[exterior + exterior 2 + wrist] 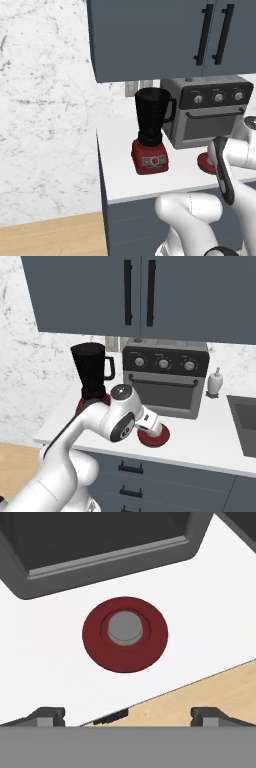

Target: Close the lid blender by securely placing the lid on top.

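Hand [128, 714] spread, poised over lid [125, 633] flat on desk [210, 612], right of blender [151, 127], for knob grasp

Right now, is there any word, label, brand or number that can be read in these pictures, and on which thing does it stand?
No text can be read.
Blender: the button panel on its red base shows small pale marks, too small and blurred to read.
Toaster oven: three knobs on a dark panel, with no readable marks around them.
Lid: plain red with a grey knob, no lettering.
Cabinet doors: plain, no labels.
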Controlling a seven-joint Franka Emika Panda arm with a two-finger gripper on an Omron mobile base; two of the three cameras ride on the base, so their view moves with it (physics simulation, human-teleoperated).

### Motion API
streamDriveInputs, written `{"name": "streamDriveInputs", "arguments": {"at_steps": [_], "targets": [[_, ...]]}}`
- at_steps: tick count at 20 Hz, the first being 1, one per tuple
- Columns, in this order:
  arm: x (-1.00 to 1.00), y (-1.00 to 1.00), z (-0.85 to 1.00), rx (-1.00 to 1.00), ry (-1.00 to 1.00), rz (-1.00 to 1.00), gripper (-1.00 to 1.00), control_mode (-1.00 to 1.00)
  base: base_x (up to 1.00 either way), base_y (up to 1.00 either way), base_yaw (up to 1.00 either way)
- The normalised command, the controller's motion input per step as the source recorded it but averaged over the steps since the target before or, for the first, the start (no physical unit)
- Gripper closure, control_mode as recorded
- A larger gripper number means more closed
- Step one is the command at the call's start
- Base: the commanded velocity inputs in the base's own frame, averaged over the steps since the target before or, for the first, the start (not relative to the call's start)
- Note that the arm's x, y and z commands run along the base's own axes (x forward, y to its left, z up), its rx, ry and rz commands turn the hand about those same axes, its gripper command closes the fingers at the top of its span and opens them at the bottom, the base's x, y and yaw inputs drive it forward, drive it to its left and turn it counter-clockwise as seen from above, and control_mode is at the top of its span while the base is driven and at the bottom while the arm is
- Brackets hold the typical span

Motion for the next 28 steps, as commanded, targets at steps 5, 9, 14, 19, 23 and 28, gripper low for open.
{"name": "streamDriveInputs", "arguments": {"at_steps": [5, 9, 14, 19, 23, 28], "targets": [[0.37, -0.22, -0.27, 0.06, 0.00, 0.10, -1.00, -1.00, 0.00, 0.00, 0.00], [0.35, -0.15, -0.30, 0.04, 0.00, 0.11, -1.00, -1.00, 0.00, 0.00, 0.00], [0.30, -0.05, -0.32, 0.01, 0.00, 0.10, -1.00, -1.00, 0.00, 0.00, 0.00], [0.27, -0.02, -0.31, 0.00, 0.00, 0.09, -1.00, -1.00, 0.00, 0.00, 0.00], [0.25, 0.00, -0.31, 0.00, 0.00, 0.09, -1.00, -1.00, 0.00, 0.00, 0.00], [0.20, -0.08, -0.27, 0.00, 0.00, 0.07, -1.00, -1.00, 0.00, 0.00, 0.00]]}}
